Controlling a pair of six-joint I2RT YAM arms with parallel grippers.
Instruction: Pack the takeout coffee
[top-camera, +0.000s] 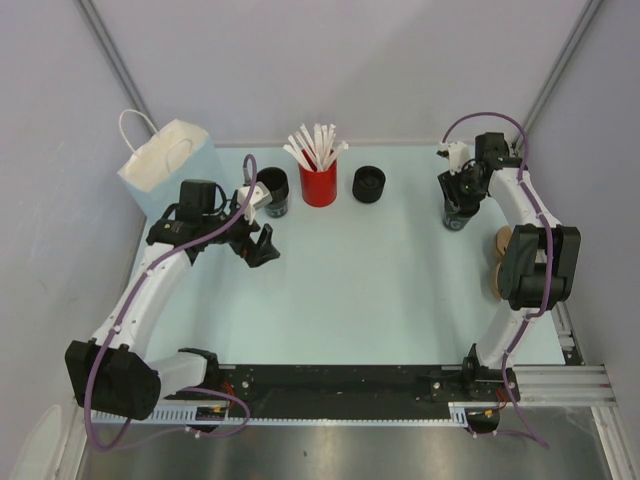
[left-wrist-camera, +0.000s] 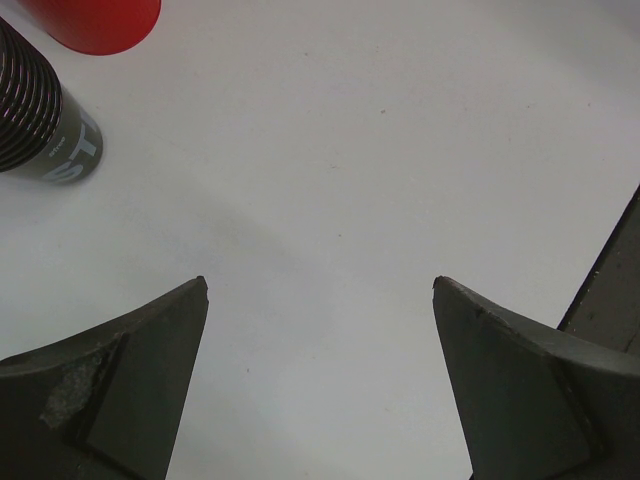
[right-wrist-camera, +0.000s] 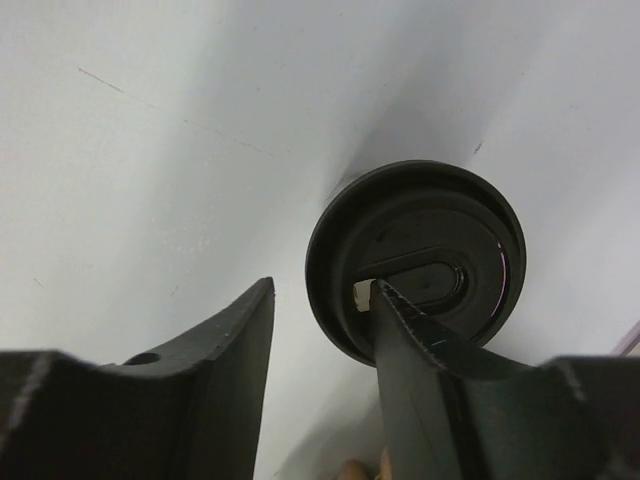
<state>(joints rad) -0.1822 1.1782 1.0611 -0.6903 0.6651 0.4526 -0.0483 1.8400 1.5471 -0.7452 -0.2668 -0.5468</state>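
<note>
At the far right of the table (top-camera: 380, 290), the lidded coffee cup (right-wrist-camera: 440, 230) stood upright beneath the right gripper (right-wrist-camera: 322, 288). That gripper's jaws were apart. In the right wrist view one finger lay over the near edge of the lid, beside the sip hole, while the other hung over bare table to the side. The cup was not between them, and I could not tell whether the finger touched the lid.

Near the back edge, a red cup (top-camera: 318, 186) held a spread of white sticks (top-camera: 315, 142). A short stack of black lids (top-camera: 368, 184) stood just to its right, and a black ribbed cup (top-camera: 275, 185) just to its left. A white paper bag (top-camera: 165, 165) with handles stood at the back left corner.

Over the left part of the table hung the left gripper (left-wrist-camera: 320, 285), its jaws wide apart and holding nothing, with only bare surface between them. The ribbed cup and the red cup showed at the top left of its wrist view. A tan cardboard tray (top-camera: 497, 262) lay at the right edge, partly hidden under the right arm.
</note>
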